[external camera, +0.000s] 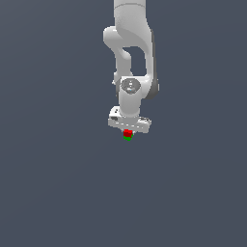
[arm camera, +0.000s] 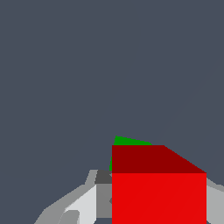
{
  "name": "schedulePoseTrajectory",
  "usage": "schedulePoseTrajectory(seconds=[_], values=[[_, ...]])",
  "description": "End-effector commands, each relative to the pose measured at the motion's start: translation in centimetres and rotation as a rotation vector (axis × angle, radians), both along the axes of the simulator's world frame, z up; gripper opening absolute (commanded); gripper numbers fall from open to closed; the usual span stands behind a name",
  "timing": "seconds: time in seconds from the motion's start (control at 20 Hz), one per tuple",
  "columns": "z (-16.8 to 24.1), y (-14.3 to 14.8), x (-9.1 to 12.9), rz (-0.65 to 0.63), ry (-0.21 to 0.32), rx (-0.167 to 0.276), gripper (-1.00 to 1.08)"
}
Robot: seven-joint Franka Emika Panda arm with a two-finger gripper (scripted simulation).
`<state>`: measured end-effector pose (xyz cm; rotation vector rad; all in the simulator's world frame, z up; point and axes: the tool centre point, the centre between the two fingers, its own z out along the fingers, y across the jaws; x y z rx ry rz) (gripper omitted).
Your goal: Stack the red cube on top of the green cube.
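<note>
The red cube (external camera: 127, 132) sits between the fingers of my white gripper (external camera: 128, 131), right under the hand. The green cube (external camera: 127, 138) shows as a thin green strip directly below the red one; they look touching or nearly so. In the wrist view the red cube (arm camera: 158, 192) fills the space between the two fingers (arm camera: 89, 202), which press against its sides. Only a sliver of the green cube (arm camera: 127, 141) peeks out behind it. My gripper (arm camera: 158, 210) is shut on the red cube.
The plain dark grey floor (external camera: 58, 183) spreads around the cubes in every direction. The white arm (external camera: 130, 43) rises above the gripper in the exterior view. No other objects show.
</note>
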<state>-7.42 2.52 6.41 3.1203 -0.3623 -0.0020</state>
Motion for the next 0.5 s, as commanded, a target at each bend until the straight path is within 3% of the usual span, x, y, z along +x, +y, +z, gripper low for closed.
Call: schedulePoseTrajectory(seconds=[0.0,0.05,0.1,0.45], values=[[-0.1,0.05,-0.27,0.0,-0.001,0.0,-1.0],[-0.11,0.05,-0.29,0.0,-0.001,0.0,-1.0],[-0.11,0.05,-0.29,0.0,-0.001,0.0,1.0],[-0.11,0.05,-0.29,0.0,-0.001,0.0,1.0]])
